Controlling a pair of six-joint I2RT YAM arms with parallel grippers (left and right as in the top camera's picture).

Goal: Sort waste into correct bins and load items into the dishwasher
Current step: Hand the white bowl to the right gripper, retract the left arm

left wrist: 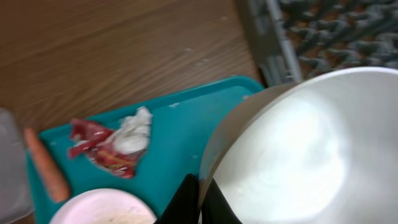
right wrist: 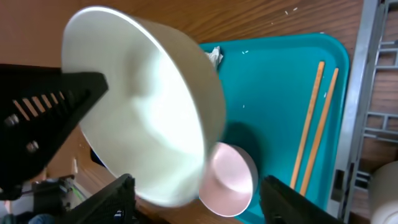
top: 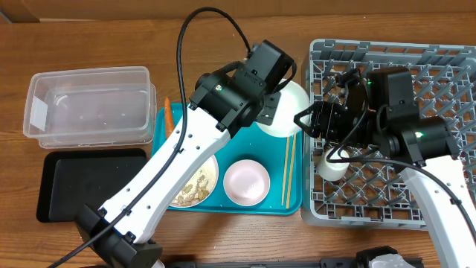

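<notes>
I have the left tool (top: 272, 106) pinching the rim of the white bowl (top: 291, 109). The left wrist view shows one finger inside the rim and one outside. The bowl hangs tilted over the far right corner of the teal tray (right wrist: 273, 87), its opening turned toward the right wrist camera. The right tool (top: 301, 122) sits over the teal tray's right edge with its fingers spread wide. It faces the bowl, and I cannot tell whether either finger touches it. On the teal tray's near half, the plate (top: 216, 179) lies toward the left, partly under my left arm, with rice bits (top: 195, 190) on it. The pink bowl (top: 247, 182) is just to the right of the plate. The chopsticks (top: 287, 171) lie side by side along the teal tray's right edge, running near to far. The carrot (top: 169, 115) lies along the tray's left edge at the far end. The left wrist view shows the wrapper (left wrist: 99, 149) and tissue (left wrist: 134, 132) touching each other on the tray near its far edge. Off the tray's right side stands the rack (top: 431, 74), with the cup (top: 332, 167) inside it near the tray. To the tray's left on the wooden surface (top: 111, 37) are the tub (top: 44, 112) at the far end and the black tray (top: 89, 186) at the near end.
</notes>
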